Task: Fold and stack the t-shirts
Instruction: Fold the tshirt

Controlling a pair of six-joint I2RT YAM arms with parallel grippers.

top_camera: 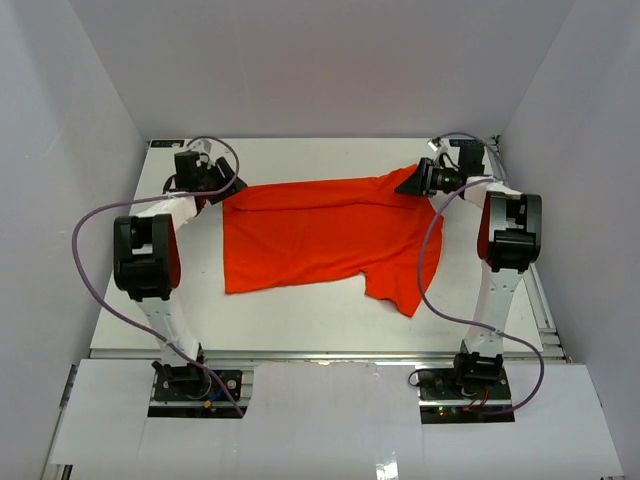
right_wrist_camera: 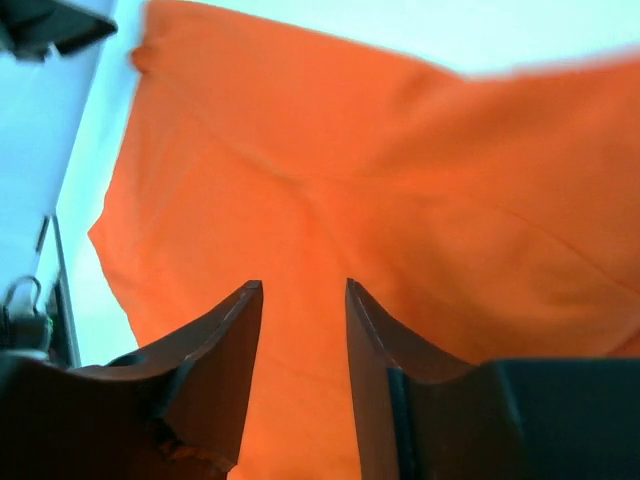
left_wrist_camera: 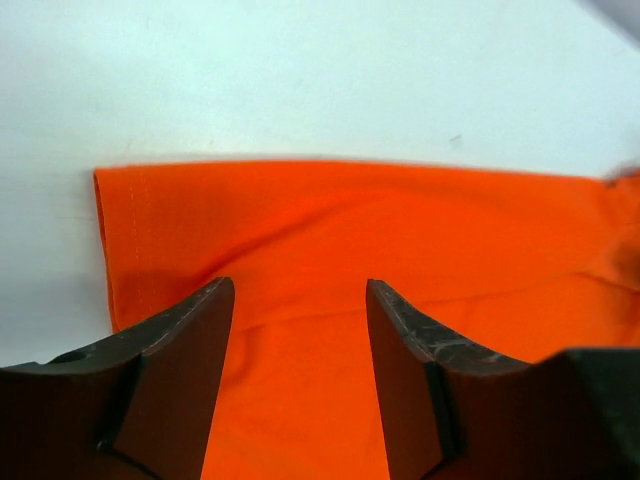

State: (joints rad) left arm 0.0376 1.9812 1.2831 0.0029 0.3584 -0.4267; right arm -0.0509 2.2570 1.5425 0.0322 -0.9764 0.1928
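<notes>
Tabletop (top_camera: 300,320): white, walled in on three sides. T-shirt (top_camera: 320,235) lies spread across the far half, lightly wrinkled, with one sleeve trailing toward the near right. It looks like soft, light, limp cloth, so expect it to sag and drag rather than hold any shape. You would do best to pinch at the far corners or along the stitched edge (left_wrist_camera: 102,240), where the doubled fabric gives some bite. The right arm's purple cable (top_camera: 428,262) looks to hang across the sleeve side; watch it for snagging. Left end effector (left_wrist_camera: 300,290) sits over the stitched end, jaws apart, nothing between them. Right end effector (right_wrist_camera: 303,290) sits over the opposite end, jaws apart but narrower, cloth beneath and not clamped.
</notes>
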